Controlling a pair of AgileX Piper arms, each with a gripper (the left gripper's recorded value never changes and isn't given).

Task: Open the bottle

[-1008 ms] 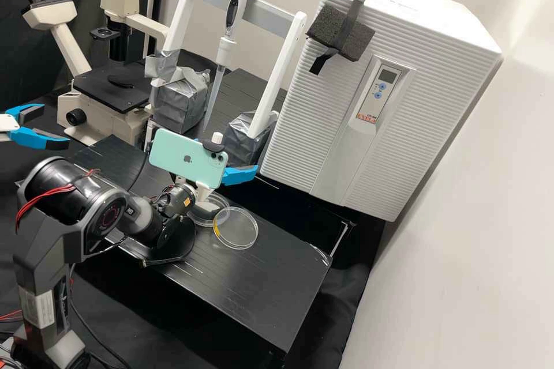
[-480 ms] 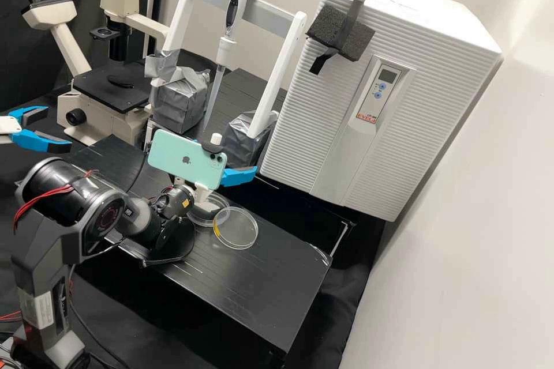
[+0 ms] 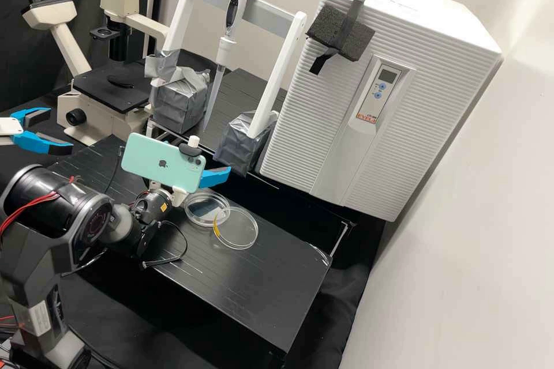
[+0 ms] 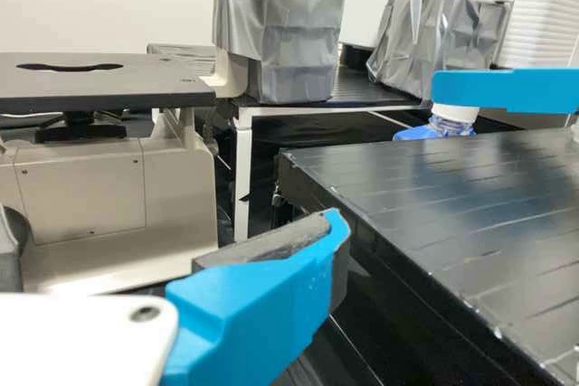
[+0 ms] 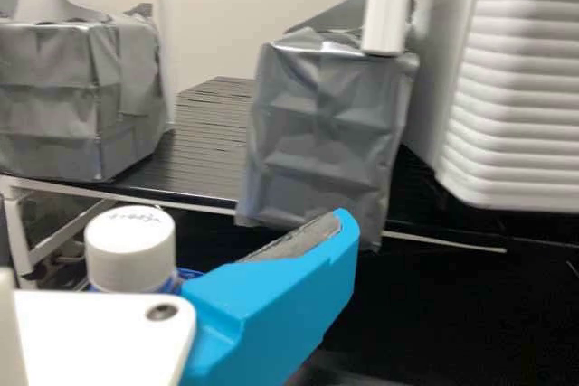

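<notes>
A small bottle with a white cap (image 3: 193, 141) stands behind the black platform (image 3: 259, 277). My right gripper (image 3: 203, 168) is open, with nothing in it. A mint-green phone (image 3: 164, 162) mounted on that wrist hides the bottle's body. In the right wrist view the cap (image 5: 129, 246) stands beside one blue finger (image 5: 280, 305). The left wrist view shows the bottle's neck (image 4: 452, 117) below one of the right gripper's blue fingers (image 4: 507, 89). My left gripper (image 3: 60, 130) stands open at the far left, beside the microscope, with nothing in it.
Two clear petri dishes (image 3: 206, 207) (image 3: 235, 228) lie on the platform beside the right arm. A microscope (image 3: 98, 92) stands at the back left. Behind the platform are a pipette (image 3: 222, 52) on a white stand, taped grey blocks (image 3: 239, 144) and a large white ribbed machine (image 3: 375, 98).
My right arm has drawn back to the left, uncovering the nearer petri dish. The left gripper has barely shifted.
</notes>
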